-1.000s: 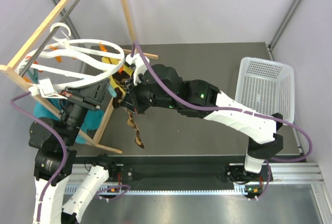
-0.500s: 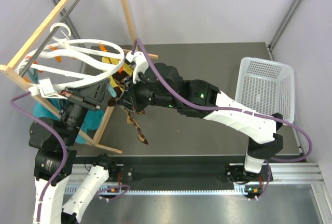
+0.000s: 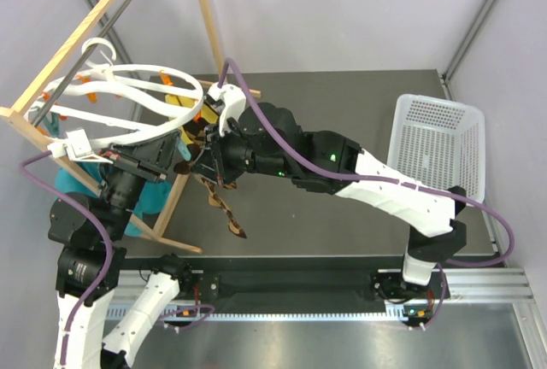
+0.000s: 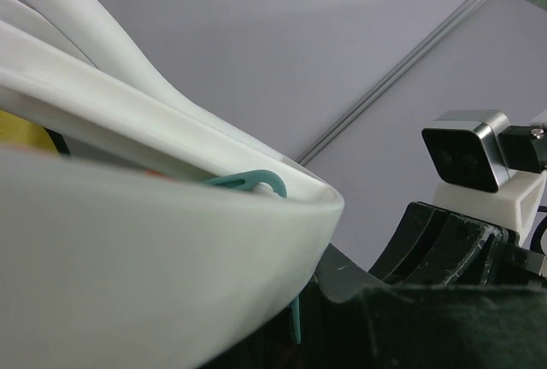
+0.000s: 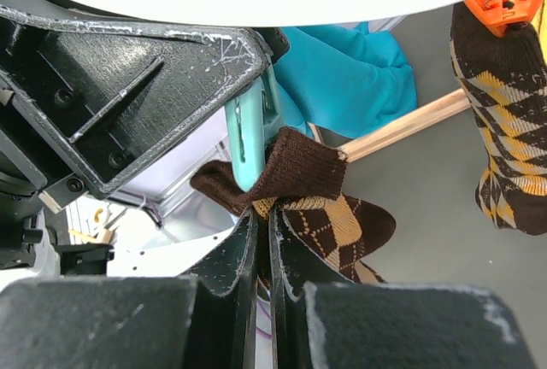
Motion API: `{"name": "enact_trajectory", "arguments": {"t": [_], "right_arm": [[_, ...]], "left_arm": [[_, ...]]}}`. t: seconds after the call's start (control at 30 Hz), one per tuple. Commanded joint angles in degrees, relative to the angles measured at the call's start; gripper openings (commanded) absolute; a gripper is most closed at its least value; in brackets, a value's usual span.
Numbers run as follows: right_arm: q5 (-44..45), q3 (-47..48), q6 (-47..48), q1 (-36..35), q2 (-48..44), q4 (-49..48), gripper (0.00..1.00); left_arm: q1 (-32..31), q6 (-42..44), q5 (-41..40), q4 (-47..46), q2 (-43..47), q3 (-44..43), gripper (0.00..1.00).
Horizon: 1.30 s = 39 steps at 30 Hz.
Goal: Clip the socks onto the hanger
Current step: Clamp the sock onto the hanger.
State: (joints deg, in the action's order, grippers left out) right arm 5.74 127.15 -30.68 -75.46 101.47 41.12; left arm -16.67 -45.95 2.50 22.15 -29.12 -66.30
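Observation:
The hanger (image 3: pixel 137 134), a white ring with spokes, hangs from the wooden rack. My left gripper (image 3: pixel 171 158) is shut on a teal clip at its near rim; the ring (image 4: pixel 128 241) fills the left wrist view. My right gripper (image 5: pixel 263 215) is shut on one of the socks (image 5: pixel 342 224), just below its dark brown cuff. The cuff presses against the teal clip's tip. The rest of that sock (image 3: pixel 224 211) dangles over the table. The other sock (image 5: pixel 504 147) hangs from an orange clip (image 5: pixel 508 2).
The wooden rack (image 3: pixel 77 23) stands at the left, and one leg (image 5: pixel 410 125) crosses behind the socks. A teal cloth (image 3: pixel 75 183) hangs under the ring. A white mesh basket (image 3: pixel 440 151) sits at the right edge of the table.
My right gripper has carried the sock's cuff a little up and left, closer to the ring. The hanging tail has swung slightly. The left gripper keeps its hold.

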Motion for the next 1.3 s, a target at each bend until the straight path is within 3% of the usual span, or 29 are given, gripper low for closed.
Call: {"name": "enact_trajectory", "arguments": {"t": [0.0,0.37,0.97,1.27], "right_arm": [[-0.55,-0.06,-0.61,0.58,-2.50,-4.74,0.00],[-0.73,-6.21,-1.49,0.84,-5.76,-6.40,0.00],[-0.90,-1.47,-3.07,1.72,-3.30,-2.10,0.00],[-6.95,2.31,-6.59,2.51,0.30,0.45,0.00]], "left_arm": [[-0.12,0.60,-2.06,5.36,0.12,-0.49,0.00],[-0.12,1.04,-1.98,5.88,0.21,-1.20,0.00],[-0.12,2.01,-3.56,6.76,0.03,-1.99,0.00],[-0.12,2.01,-3.12,6.41,-0.41,-2.25,0.00]]}}
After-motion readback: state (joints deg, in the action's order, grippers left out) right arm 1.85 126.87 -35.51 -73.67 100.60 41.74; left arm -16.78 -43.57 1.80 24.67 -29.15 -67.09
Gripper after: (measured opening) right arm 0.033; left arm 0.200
